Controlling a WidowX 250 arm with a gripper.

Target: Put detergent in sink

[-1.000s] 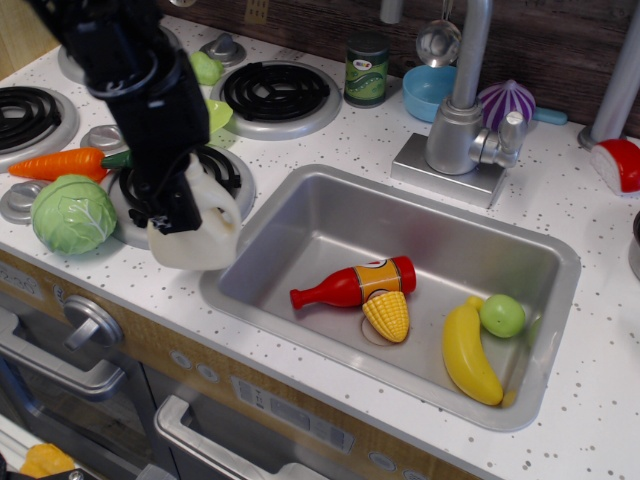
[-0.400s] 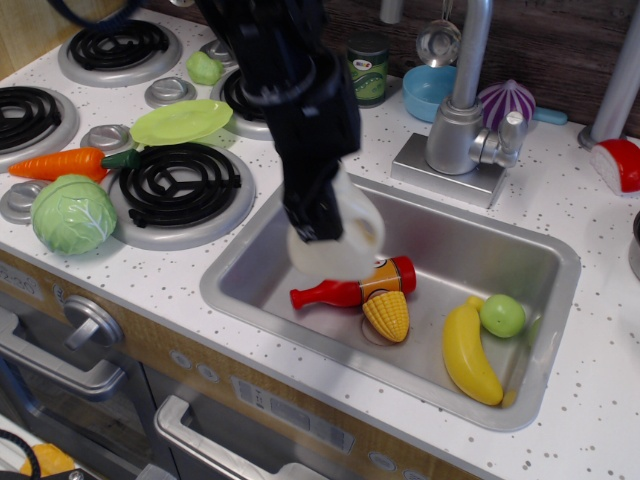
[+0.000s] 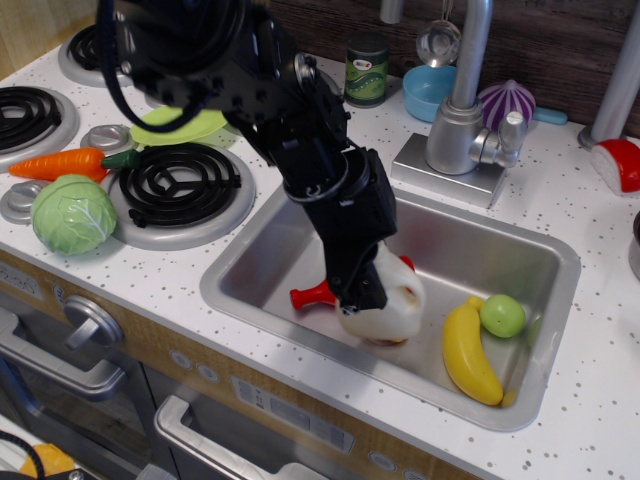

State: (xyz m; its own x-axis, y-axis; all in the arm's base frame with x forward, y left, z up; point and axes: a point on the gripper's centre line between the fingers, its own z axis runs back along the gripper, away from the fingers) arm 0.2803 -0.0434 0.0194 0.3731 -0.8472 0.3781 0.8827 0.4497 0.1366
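observation.image, gripper [image 3: 362, 296] hiding detergent [image 3: 392, 308] top

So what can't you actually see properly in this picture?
- End effector: its fingertips lie behind the black arm and against the detergent, so the grip is not clear.
- Ketchup bottle: only its red neck and a bit by the arm show; arm and jug cover the rest.
- Whether the jug rests on the sink floor or hangs above it: unclear.
- Red-and-white thing: cut by the right edge.
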